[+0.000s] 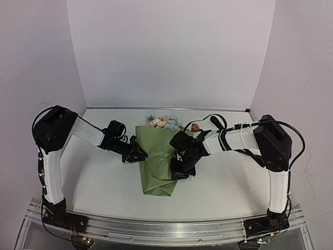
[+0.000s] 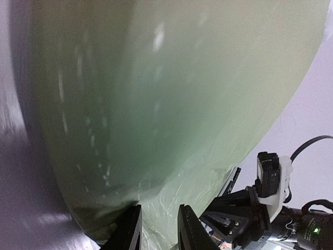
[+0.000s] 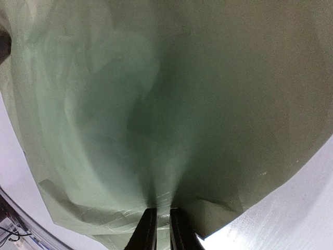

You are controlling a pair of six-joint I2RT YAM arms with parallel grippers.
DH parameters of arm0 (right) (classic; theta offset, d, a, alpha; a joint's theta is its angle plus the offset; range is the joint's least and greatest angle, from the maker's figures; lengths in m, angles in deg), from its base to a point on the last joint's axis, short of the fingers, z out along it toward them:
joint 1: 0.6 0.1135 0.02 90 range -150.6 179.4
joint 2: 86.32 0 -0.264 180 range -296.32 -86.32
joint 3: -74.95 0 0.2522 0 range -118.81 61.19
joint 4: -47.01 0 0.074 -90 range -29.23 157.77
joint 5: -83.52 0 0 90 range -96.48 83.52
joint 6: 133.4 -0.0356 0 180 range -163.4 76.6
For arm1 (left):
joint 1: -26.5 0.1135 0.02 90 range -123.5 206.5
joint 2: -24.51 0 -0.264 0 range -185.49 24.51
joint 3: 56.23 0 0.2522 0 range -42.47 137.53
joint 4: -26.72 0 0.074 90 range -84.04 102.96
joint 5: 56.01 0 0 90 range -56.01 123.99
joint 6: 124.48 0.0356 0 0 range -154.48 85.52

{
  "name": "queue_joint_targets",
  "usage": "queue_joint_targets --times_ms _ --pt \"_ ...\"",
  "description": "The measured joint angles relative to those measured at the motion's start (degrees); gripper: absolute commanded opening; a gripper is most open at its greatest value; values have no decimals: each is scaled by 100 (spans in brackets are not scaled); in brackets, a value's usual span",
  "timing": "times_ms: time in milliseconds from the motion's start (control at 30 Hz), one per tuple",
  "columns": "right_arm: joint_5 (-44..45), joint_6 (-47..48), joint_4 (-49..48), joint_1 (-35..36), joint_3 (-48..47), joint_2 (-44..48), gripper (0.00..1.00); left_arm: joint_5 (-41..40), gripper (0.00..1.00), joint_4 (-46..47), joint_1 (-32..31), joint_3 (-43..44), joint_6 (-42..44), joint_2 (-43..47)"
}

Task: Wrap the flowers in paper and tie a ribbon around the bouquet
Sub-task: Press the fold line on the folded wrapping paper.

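Two arms flank the paper [image 1: 156,166], which lies as a cone on the table [image 1: 99,179]. Its narrow tip is nearest the bases and its long axis runs away. The right gripper [image 3: 157,229], slightly nearer, pinches the paper's right edge, jaws pressed together. The left gripper [image 2: 158,229] sits at the left edge, jaws narrowly apart with paper between; grip uncertain. The flowers [image 1: 158,122] poke out the far end.

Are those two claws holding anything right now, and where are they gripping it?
Both hold the paper: the left gripper pinches its left edge, the right gripper a fold on its right side.
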Motion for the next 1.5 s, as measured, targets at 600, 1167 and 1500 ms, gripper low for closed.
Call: queue_joint_targets --times_ms 600,1167,1500 --pt "-58 97 -73 -29 48 13 12 96 27 2 715 1266 -283 -873" --pt "-175 100 -104 -91 66 15 12 29 28 -575 1346 3181 -125 -1940" --pt "-393 154 -109 -283 98 20 13 -207 31 -1026 1604 3925 66 -2219"
